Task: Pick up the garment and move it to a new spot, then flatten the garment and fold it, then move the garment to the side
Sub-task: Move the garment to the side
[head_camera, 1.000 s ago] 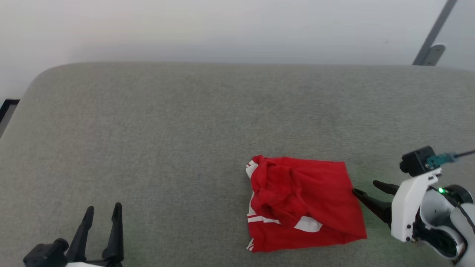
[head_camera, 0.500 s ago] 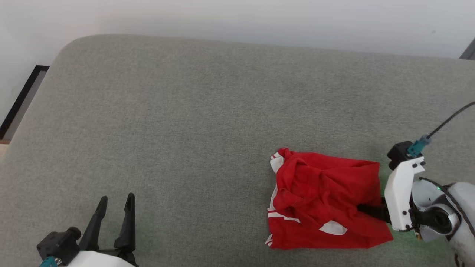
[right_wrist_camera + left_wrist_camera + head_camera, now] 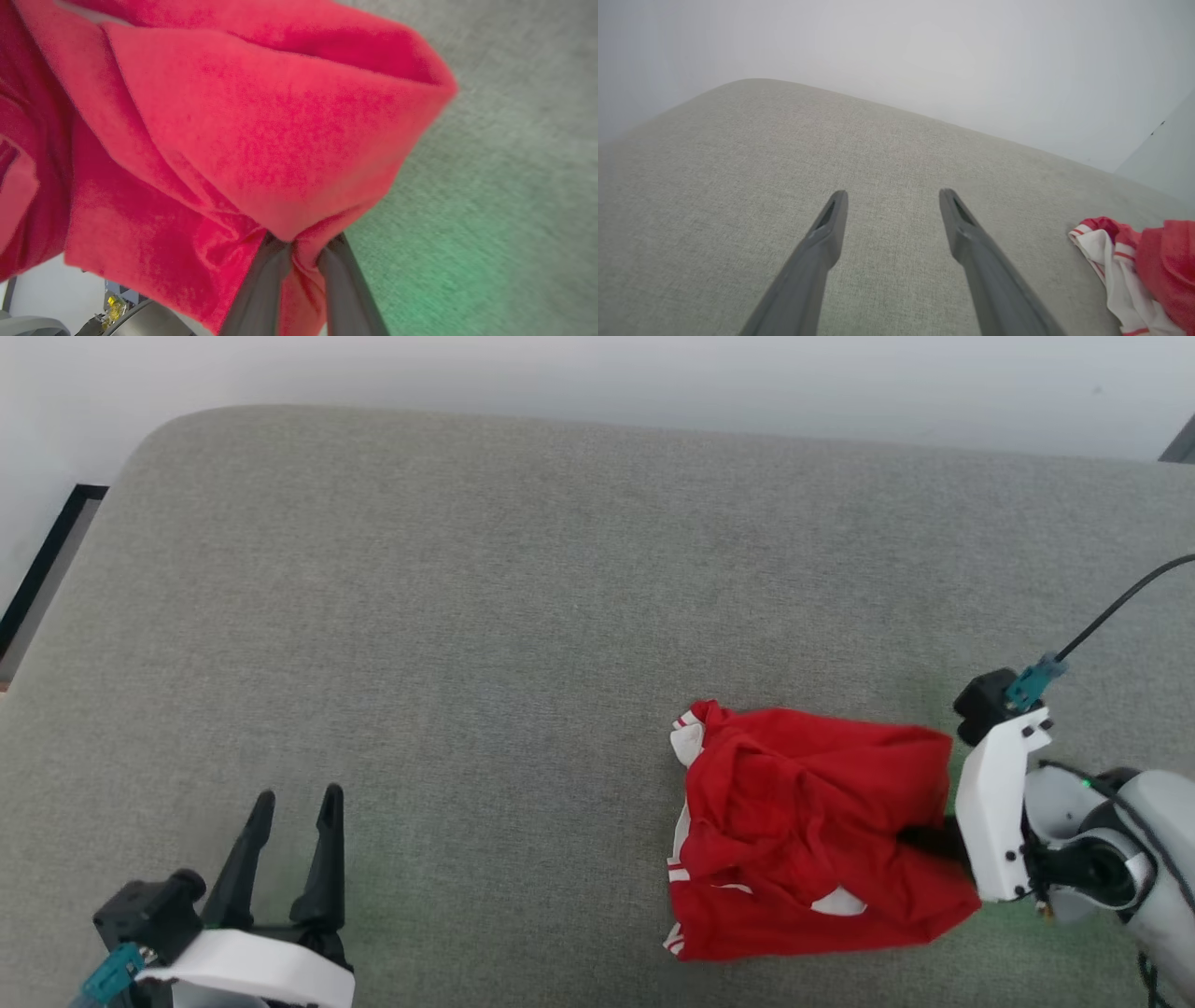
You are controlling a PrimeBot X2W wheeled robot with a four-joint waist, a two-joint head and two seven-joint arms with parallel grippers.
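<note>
You have the garment (image 3: 812, 821), a bright red thin-fabric T-shirt with white sleeves and red-and-white striped trim, lying crumpled on the broad grey woven cushioned surface (image 3: 467, 616), toward its near right part in the head view. Your right gripper (image 3: 920, 840) reaches in from the right, its two dark fingers buried in the shirt's right edge. In the right wrist view that right gripper (image 3: 303, 242) has its fingers drawn close together with a bunch of red cloth pinched between them, and the garment (image 3: 261, 140) rises from the pinch in a puffed fold above the grey surface (image 3: 490, 140). A faint green glow (image 3: 448, 261) lies on the grey fabric just beside the fingers. Your left gripper (image 3: 299, 803) sits at the lower left of the head view, well apart from the shirt, fingers spread and holding nothing. From the left wrist view the left gripper (image 3: 893, 196) hangs over bare grey surface (image 3: 738, 186), and the garment (image 3: 1157, 266) shows at the far right edge, white sleeve and striped trim outermost. A thin black cable (image 3: 1120, 607) runs up from the right wrist.
</note>
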